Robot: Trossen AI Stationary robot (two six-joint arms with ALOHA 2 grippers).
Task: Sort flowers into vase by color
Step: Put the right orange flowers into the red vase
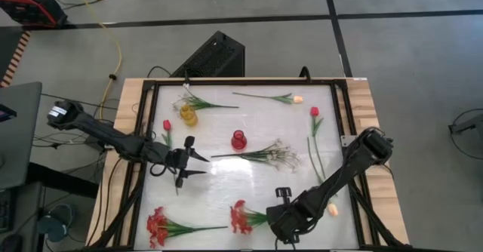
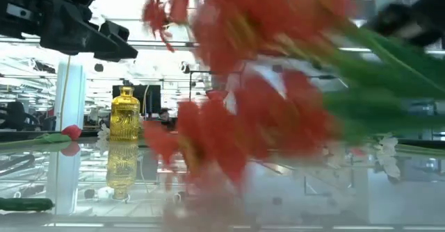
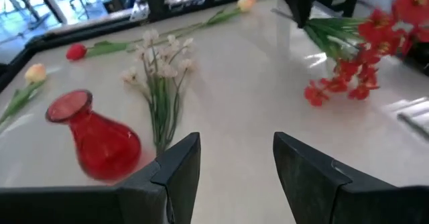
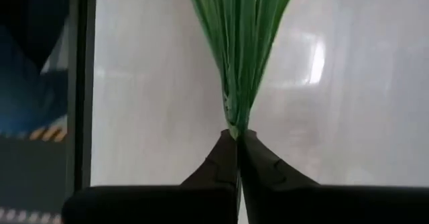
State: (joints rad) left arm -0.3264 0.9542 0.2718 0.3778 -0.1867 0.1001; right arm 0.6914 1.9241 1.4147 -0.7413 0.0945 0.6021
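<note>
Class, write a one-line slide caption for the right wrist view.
Right pincer shut on the green stem of a red flower cluster above the pale table.

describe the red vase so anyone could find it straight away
Look at the middle of the white table. The red vase stands there, beside the white spray. Unlike the yellow vase toward the far left corner, it is red glass and round-bellied.
</note>
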